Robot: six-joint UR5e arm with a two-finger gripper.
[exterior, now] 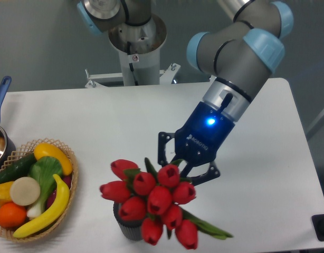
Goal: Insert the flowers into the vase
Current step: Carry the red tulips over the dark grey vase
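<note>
The flowers [151, 203], a bunch of red tulips with green leaves, hang at the front centre with the heads facing the camera. One long leaf trails to the lower right. My gripper [179, 164] reaches down from the upper right, just behind the tulip heads. It is closed around the stems, with a green leaf showing between the jaws. The fingertips are hidden by the blooms. The vase [128, 229], dark grey and ribbed, stands on the table under the left part of the bunch. Its rim is hidden by the tulips, so I cannot tell whether the stems are inside it.
A wicker basket [72, 182] of fruit and vegetables sits at the front left. A metal pot with a blue handle [0, 92] is at the left edge. The arm's base [135, 52] stands behind the white table [267, 158].
</note>
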